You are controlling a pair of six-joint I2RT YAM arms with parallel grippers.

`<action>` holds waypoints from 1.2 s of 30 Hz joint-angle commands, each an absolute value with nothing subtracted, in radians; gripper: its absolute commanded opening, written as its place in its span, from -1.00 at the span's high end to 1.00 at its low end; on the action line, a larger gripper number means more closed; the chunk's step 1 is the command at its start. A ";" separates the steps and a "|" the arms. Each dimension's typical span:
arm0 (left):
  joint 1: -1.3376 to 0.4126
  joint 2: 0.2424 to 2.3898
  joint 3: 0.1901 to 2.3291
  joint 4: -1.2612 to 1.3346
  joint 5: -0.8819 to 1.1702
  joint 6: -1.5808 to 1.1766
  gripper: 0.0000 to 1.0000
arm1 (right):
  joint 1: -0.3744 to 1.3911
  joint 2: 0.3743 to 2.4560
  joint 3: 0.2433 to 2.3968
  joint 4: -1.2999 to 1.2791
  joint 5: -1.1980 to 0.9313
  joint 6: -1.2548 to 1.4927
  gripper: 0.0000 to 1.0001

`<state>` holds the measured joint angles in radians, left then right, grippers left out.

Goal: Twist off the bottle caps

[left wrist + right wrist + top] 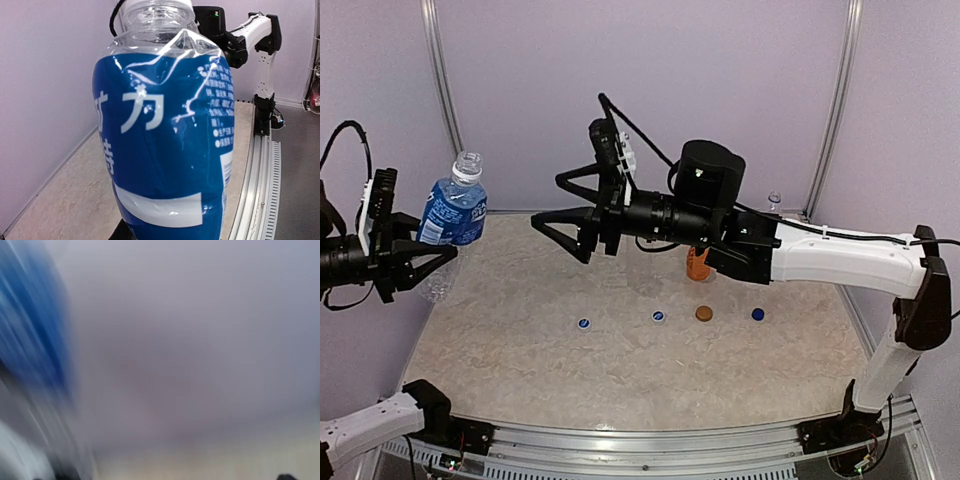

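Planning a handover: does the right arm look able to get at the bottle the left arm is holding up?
Probably yes. The right gripper is open and points toward the blue-labelled bottle held by the left gripper, and only open air seems to lie between them.

A beige marbled tabletop (520, 370) is being used to carry four loose caps, which are lying in a rough row across its middle. From left to right these are a blue cap (584, 323), a whitish-blue cap (659, 317), an orange-brown cap (703, 313) and a second blue cap (758, 314). Behind the row an orange bottle (698, 266) is being partly hidden, and a clear bottle (775, 201) is being kept at the far right edge.
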<state>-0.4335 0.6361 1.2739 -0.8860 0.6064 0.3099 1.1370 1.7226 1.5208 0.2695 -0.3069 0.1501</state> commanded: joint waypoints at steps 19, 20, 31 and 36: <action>-0.474 0.669 1.236 -0.846 0.899 0.260 0.71 | 1.312 2.013 1.933 0.354 -0.493 -0.036 -0.27; -0.474 0.669 1.236 -0.849 0.897 0.265 0.71 | 1.312 2.014 1.933 0.355 -0.498 -0.033 -0.16; -0.477 0.658 1.246 -0.866 0.839 0.288 -0.92 | 1.312 1.961 1.869 0.267 -0.355 -0.111 0.56; -0.477 0.669 1.317 -0.864 0.834 0.291 -0.96 | 1.313 1.950 1.822 0.148 -0.066 -0.176 0.70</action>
